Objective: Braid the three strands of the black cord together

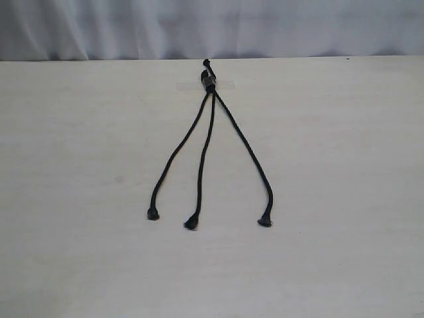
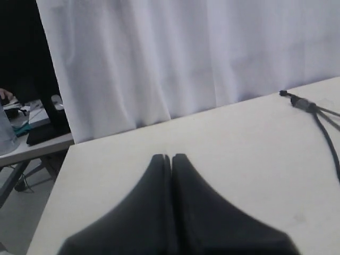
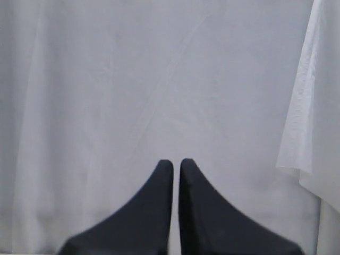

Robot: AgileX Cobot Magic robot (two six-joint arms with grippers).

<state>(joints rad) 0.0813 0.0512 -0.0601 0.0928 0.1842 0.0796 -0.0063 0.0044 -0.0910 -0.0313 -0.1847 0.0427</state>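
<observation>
The black cord lies flat on the pale table (image 1: 344, 172), unbraided. Its knotted head (image 1: 208, 81) sits near the far edge under a strip of clear tape (image 1: 228, 85). From it the three strands fan toward me: the left strand (image 1: 175, 156), the middle strand (image 1: 204, 159) and the right strand (image 1: 248, 156), each ending in a small knobby tip. No gripper shows in the exterior view. My left gripper (image 2: 171, 157) is shut and empty over bare table, well away from the cord head (image 2: 302, 103). My right gripper (image 3: 176, 162) is shut, holds nothing and faces the curtain.
A white curtain (image 1: 199, 26) hangs behind the table's far edge. In the left wrist view, beyond the table's side edge, a second table (image 2: 37, 143) holds dark equipment, with the floor below.
</observation>
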